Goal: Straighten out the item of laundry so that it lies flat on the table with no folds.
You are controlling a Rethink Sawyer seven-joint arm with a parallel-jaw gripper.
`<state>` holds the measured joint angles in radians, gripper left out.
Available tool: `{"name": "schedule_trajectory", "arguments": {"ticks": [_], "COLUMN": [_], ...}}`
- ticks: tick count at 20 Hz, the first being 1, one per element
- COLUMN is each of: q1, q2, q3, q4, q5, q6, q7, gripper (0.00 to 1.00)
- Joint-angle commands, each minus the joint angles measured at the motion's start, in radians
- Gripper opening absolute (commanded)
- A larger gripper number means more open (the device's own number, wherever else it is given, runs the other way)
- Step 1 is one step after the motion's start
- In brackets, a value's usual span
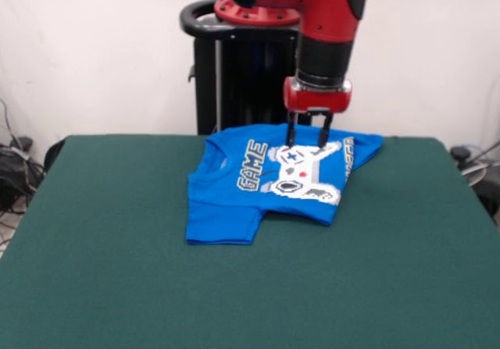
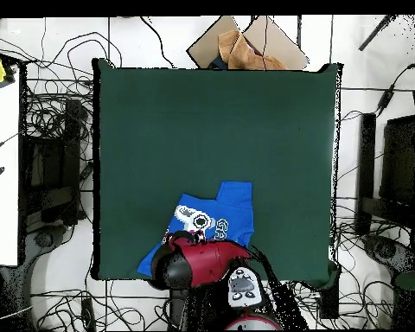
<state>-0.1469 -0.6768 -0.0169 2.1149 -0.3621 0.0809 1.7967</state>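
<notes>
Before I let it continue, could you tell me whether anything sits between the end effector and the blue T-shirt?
Nothing visible does. The end effector hangs open right over the T-shirt, fingertips at its print, with no other object on the table. The shirt is folded over on one side.

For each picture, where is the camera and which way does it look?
Front view: it sits across the table, looking toward the robot; the red arm comes down, its open claw at the blue shirt.
Overhead view: above, looking straight down; the arm covers part of the shirt.
Both show shirt, table, arm.
</notes>
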Motion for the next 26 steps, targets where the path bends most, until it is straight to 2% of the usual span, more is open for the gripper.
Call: {"name": "schedule_trajectory", "arguments": {"ticks": [1, 13, 22, 26], "q1": [0.010, -0.015, -0.069, -0.065], "q2": [0.059, 0.005, 0.002, -0.004], "q3": [-0.006, 0.029, 0.056, 0.057], "q4": [-0.101, -0.075, -0.068, -0.050], "q5": [-0.036, -0.024, -0.043, -0.037], "q6": [-0.008, 0.040, 0.043, 0.032], "q7": [0.079, 0.068, 0.041, 0.061], "gripper": [1.00, 1.00, 1.00, 1.00]}}
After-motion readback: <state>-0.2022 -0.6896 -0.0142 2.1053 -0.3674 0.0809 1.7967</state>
